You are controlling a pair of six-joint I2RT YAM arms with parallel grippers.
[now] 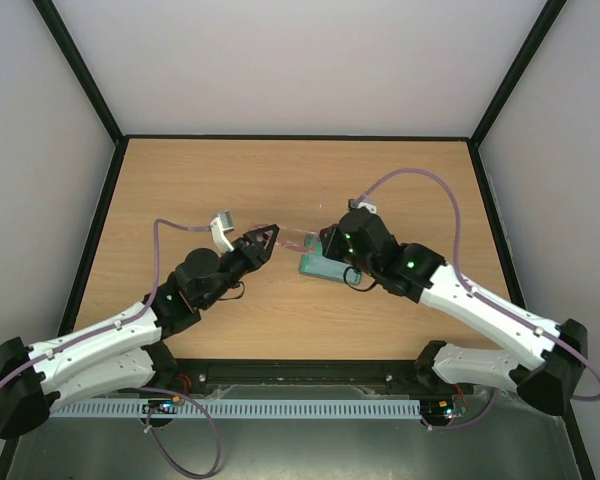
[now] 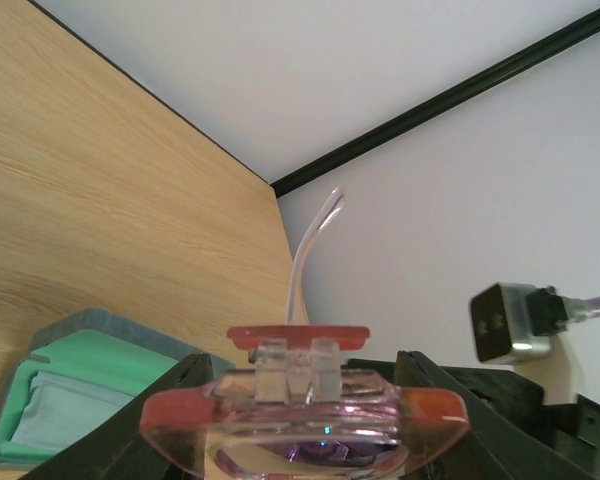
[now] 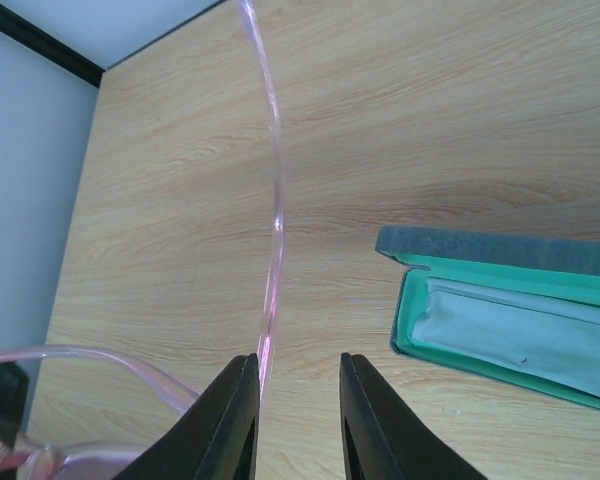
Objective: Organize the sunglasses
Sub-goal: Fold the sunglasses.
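The sunglasses (image 1: 292, 238) hang above the table between the two arms. My left gripper (image 1: 265, 238) is shut on their front; in the left wrist view the pink-tinted front (image 2: 300, 410) sits across the fingers (image 2: 185, 375) and one slender arm points up and away. My right gripper (image 3: 298, 365) is open. One clear pink arm of the sunglasses (image 3: 275, 200) runs along the inside of its left finger, and the right finger stands apart from it. The folded second arm (image 3: 100, 360) curves off to the lower left.
An oblong case (image 1: 325, 266) lies open on the wood under the right gripper, green inside (image 3: 415, 310) with a pale blue cloth (image 3: 520, 325) in it. It also shows at the lower left of the left wrist view as the case (image 2: 70, 385). Black frame rails edge the table.
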